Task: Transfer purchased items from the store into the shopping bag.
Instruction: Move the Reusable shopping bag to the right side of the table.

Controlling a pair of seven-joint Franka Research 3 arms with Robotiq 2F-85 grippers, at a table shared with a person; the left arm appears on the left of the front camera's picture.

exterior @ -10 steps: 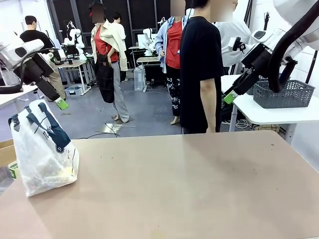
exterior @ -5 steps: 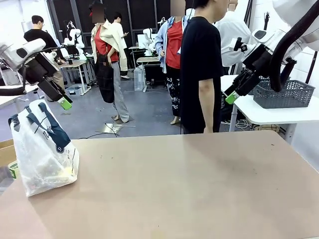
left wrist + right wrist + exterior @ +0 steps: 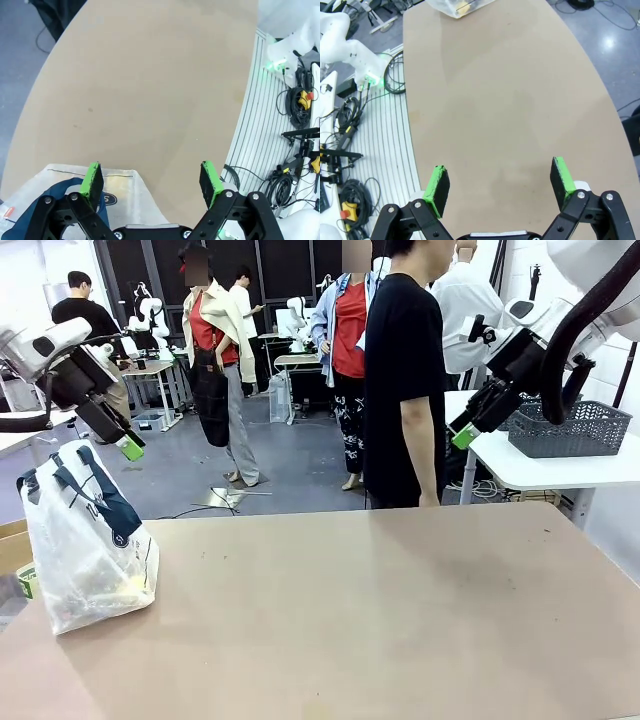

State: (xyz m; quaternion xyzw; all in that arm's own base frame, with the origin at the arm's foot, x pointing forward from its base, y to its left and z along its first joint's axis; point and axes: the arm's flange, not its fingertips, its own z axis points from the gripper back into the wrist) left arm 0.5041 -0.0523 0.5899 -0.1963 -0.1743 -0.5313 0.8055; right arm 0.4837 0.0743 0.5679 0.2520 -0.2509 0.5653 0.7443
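Observation:
The shopping bag, whitish translucent plastic with navy handles, stands at the table's left edge. Through its wall a yellowish purchased item and some darker ones show dimly at the bottom. My left gripper hangs open in the air above the bag, nothing between its fingers. In the left wrist view the left gripper looks down on the bag's top. My right gripper is raised at the far right, open and empty. The right wrist view has the right gripper over bare table and the bag at the far end.
A person in a black shirt stands at the far side of the brown table. A dark grey lattice basket sits on a white side table at the right. Cables lie on the floor beyond the table's far edge.
My left gripper has shifted slightly to the right above the bag. The person in black has shifted a little. My right arm holds still.

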